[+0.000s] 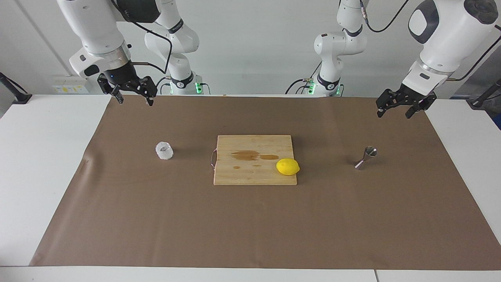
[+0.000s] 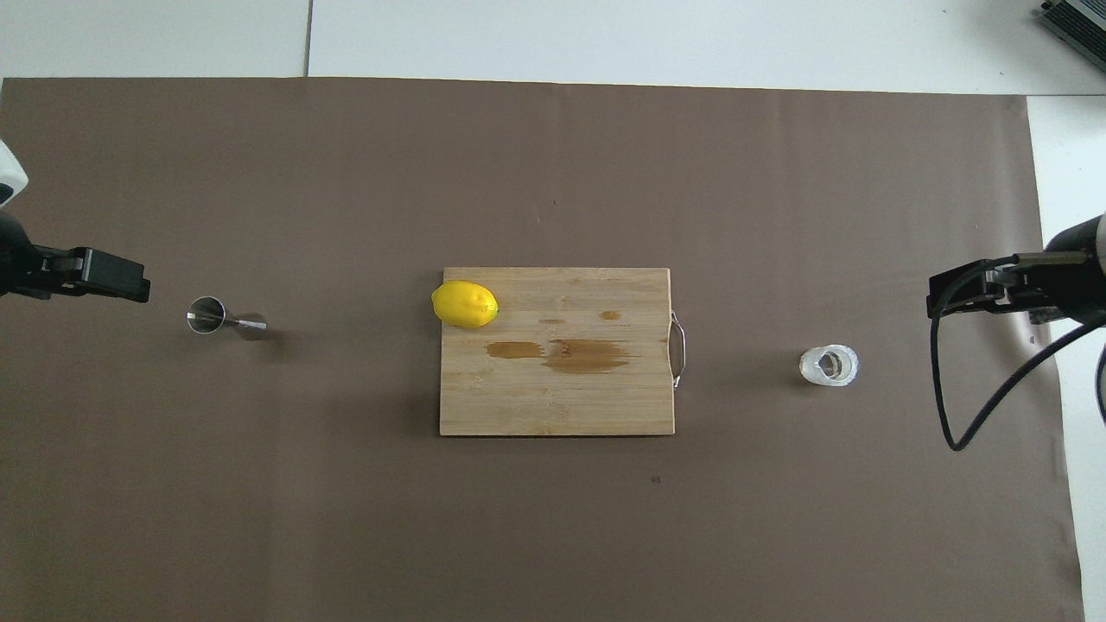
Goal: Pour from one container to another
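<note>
The squat glass cup point(image 1: 164, 150) stands on the brown mat point(image 1: 250, 227) toward the right arm's end, the steel jigger point(image 1: 366, 157) toward the left arm's end — between them a cutting board point(image 1: 246, 172) with a lemon point(image 1: 287, 167) on it. The right gripper point(image 1: 133, 98) hangs over the mat's right end with fingers spread and empty. The left gripper point(image 1: 396, 111) hangs likewise over its own end — released, holding nothing.

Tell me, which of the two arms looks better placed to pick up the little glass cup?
The right arm, probably. Its open right gripper hangs over the mat at the glass cup's end of the table. The left gripper, also open, hangs near the steel jigger, with the cutting board between.
</note>
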{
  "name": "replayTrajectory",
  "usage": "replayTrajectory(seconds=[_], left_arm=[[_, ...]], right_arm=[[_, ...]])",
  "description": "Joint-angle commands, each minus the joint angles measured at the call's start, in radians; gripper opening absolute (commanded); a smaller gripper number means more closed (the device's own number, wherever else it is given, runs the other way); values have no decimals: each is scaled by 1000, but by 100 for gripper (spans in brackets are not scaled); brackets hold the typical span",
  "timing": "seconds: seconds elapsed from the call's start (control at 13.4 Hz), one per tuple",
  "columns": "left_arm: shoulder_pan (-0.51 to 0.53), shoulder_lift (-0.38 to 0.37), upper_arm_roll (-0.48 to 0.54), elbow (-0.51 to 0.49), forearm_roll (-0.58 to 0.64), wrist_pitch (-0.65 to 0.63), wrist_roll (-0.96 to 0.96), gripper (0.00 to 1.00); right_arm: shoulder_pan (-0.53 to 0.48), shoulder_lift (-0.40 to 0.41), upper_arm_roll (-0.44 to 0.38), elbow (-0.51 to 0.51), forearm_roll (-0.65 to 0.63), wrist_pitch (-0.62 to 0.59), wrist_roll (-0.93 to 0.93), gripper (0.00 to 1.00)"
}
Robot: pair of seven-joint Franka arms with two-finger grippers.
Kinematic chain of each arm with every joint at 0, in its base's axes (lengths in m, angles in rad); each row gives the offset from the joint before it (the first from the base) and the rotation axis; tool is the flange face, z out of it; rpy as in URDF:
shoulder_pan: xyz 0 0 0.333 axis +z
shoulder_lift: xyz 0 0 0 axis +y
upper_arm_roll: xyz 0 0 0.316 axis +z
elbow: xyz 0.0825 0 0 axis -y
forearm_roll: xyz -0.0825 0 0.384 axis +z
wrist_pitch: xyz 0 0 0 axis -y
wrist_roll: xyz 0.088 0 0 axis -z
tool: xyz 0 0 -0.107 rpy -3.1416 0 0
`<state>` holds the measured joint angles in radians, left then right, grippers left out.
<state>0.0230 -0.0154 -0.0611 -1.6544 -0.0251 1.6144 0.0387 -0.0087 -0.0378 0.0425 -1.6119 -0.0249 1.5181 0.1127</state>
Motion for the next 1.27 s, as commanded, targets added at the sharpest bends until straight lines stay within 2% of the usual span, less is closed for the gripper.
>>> replayTrajectory(seconds=[0.0, 0.37, 0.75, 0.9, 1.2], left_arm=[[12, 12, -5, 15, -9, -11, -26, 100], [12, 12, -5, 15, -22, -24, -31, 100], [72, 34, -5, 12, -98, -54, -62, 100], [80, 52, -5, 8, -98, -77, -138, 100], [132, 142, -5, 24, -160, -65, -374, 100]], right_arm=[[-17, 4, 4, 6, 22, -10, -21, 100], [-16, 6, 4, 6, 22, -10, -21, 100], [-17, 4, 4, 6, 22, -10, -21, 100], [-16, 4, 4, 6, 22, -10, -21, 100], [-17, 6, 4, 4, 22, -12, -21, 100]])
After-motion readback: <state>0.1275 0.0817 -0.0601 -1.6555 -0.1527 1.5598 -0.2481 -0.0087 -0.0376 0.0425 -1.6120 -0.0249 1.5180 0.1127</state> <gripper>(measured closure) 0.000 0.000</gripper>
